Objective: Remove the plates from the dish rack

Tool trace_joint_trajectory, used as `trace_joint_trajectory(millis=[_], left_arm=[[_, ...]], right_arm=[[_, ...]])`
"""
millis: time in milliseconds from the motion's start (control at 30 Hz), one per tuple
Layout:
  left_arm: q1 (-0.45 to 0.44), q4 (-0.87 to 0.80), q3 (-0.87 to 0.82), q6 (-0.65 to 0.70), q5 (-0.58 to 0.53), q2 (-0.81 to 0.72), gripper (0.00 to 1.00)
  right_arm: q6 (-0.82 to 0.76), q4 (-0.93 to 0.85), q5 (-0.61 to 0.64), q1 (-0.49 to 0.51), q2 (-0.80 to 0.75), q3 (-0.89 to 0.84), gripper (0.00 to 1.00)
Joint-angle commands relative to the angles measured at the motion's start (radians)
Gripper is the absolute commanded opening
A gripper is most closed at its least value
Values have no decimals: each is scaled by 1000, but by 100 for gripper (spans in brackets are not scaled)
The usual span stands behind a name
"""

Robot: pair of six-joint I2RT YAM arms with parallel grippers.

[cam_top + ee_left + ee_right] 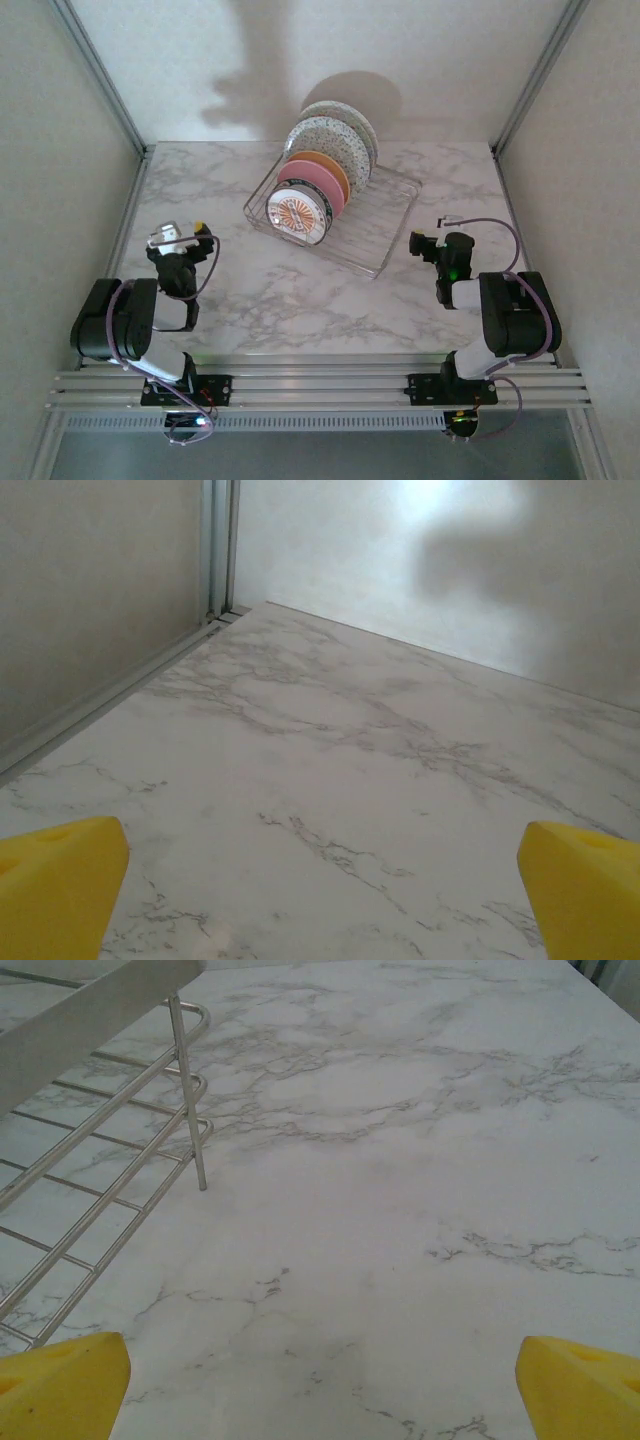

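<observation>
The dish rack [392,240] is a silvery wire frame at the table's middle back. Several plates stand upright in it, front to back: a small sunburst plate [298,214], a pink one [318,186], an orange one [330,166], a white speckled one [322,140] and a mosaic one [352,118]. My left gripper [185,233] is open, low over the table to the left of the rack. My right gripper [432,232] is open to the rack's right. The wrist views show wide-apart yellow fingertips [55,890] [580,1385] over bare marble. The rack's corner [120,1130] appears in the right wrist view.
The marble table [280,300] has free room in front of the rack and on both sides. Grey walls with metal posts [100,75] close in the left, right and back. Both arm bases sit at the near edge.
</observation>
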Motion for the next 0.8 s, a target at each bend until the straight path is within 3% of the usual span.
trace_joint_trajectory(millis=[0, 667, 767], left_arm=[[3, 3, 16, 12, 11, 4, 99], [3, 9, 12, 12, 12, 4, 99], [3, 77, -34, -8, -41, -20, 99]], right_arm=[[-10, 7, 16, 5, -1, 19, 99], [-8, 16, 15, 6, -4, 13, 99], [6, 71, 79, 13, -53, -35, 99]])
